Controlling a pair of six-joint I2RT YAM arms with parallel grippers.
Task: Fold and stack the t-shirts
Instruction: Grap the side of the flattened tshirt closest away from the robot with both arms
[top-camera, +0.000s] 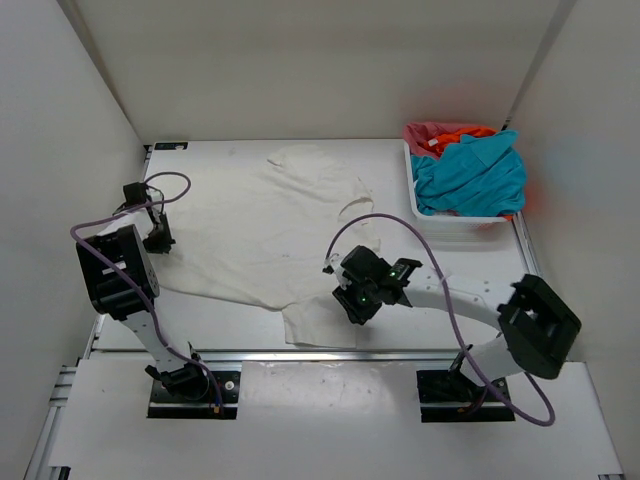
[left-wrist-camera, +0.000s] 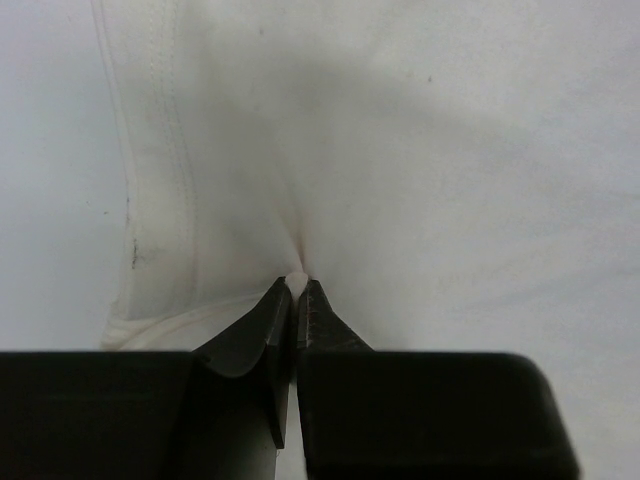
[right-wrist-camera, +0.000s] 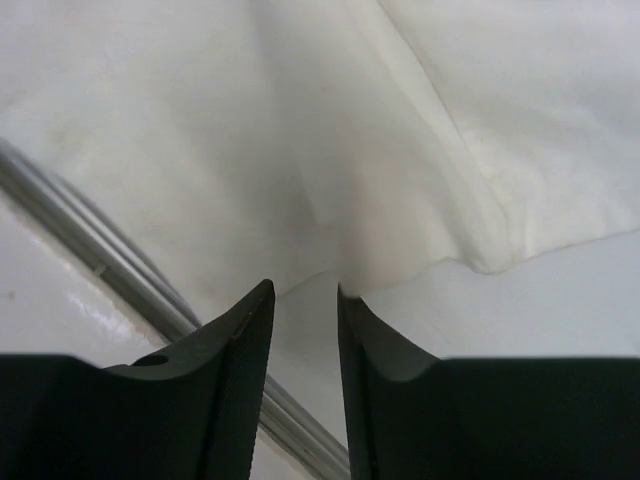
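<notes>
**T-shirts: one spread for folding, three waiting**

White t-shirt (top-camera: 270, 230) lies spread flat on the table (top-camera: 220, 320), reaching from the far edge toward the near edge, mostly left of the middle. Teal-blue t-shirt (top-camera: 475, 175), orange t-shirt (top-camera: 462, 131) and pinkish-red t-shirt (top-camera: 428, 134) are heaped in the mesh basket (top-camera: 440, 225) at the far right corner. Count: four shirts, one basket.

Left fingers (left-wrist-camera: 262, 330) are pressed together on a small nub of the white cloth beside its stitched hem, on the side toward the table's left edge. The fabric puckers toward the pinch. Right fingers (right-wrist-camera: 235, 340) stand a little apart at the shirt's near edge, with nothing seen clamped between them.

Handling, as judged: the cloth looks light, limp and not fragile. It should sag and crease rather than keep a shape, and may drag on the table. Hems, sleeve ends and corners seem the best holds, two points lifted together so the fold falls straight.
</notes>
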